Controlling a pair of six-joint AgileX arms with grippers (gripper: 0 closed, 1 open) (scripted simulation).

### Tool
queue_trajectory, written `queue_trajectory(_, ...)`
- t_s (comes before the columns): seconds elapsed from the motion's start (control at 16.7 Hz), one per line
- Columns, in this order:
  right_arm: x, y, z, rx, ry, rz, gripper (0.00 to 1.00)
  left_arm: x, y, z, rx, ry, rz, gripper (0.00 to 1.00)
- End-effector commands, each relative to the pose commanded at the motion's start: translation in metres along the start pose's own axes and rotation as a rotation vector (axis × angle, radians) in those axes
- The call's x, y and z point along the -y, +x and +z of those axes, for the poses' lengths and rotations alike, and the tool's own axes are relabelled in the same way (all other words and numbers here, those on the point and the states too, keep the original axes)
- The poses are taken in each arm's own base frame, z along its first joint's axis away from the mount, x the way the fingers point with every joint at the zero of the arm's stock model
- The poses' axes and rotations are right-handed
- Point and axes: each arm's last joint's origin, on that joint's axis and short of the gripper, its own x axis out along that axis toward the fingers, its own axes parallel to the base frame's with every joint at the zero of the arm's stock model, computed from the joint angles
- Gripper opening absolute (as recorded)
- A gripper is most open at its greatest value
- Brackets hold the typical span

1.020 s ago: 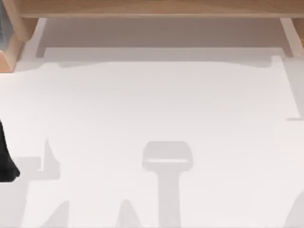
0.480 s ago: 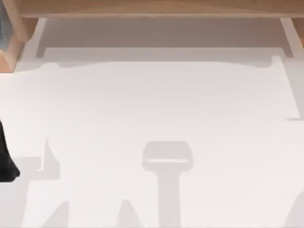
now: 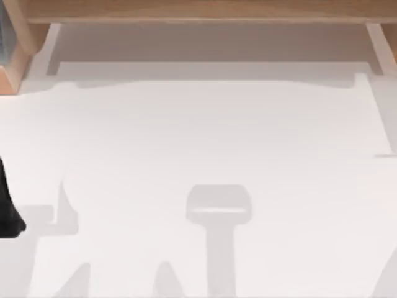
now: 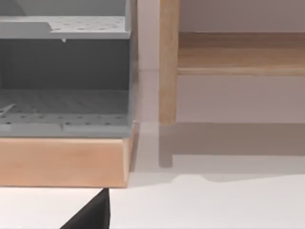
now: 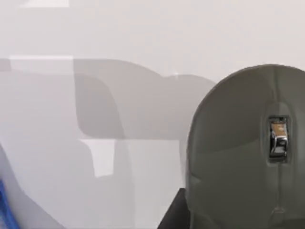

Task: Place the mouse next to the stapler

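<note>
The white worktop (image 3: 205, 136) spreads across the top view, crossed by grey shadows, with a wooden frame (image 3: 198, 11) along its 12 o'clock edge. At the 9 o'clock edge a dark piece of the left arm (image 3: 7, 211) juts in — whether its end effector is open or closed cannot be told. The left wrist view shows a grey perforated shelf (image 4: 64, 107) on a wooden base (image 4: 62, 162). In the right wrist view the grey mouse (image 5: 248, 152) is held above the worktop, scroll wheel (image 5: 278, 138) up — the right end effector is closed on it. A blue sliver (image 5: 4, 210) shows at that picture's edge.
</note>
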Motion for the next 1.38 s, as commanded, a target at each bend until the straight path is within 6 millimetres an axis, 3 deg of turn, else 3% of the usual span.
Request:
queue_trajectory(0.24,0.0000,0.0000,0.0000,0.000,0.000,0.000,0.00,0.0000,0.0000,0.0000,0.000,0.000,0.000,1.00)
queue_trajectory(1.02,0.0000,0.0000,0.0000,0.000,0.000,0.000,0.98,0.0000,0.0000,0.0000,0.000,0.000,0.000,1.00)
queue_trajectory(1.38,0.0000,0.0000,0.0000,0.000,0.000,0.000,1.00,0.0000,0.0000,0.0000,0.000,0.000,0.000,1.00)
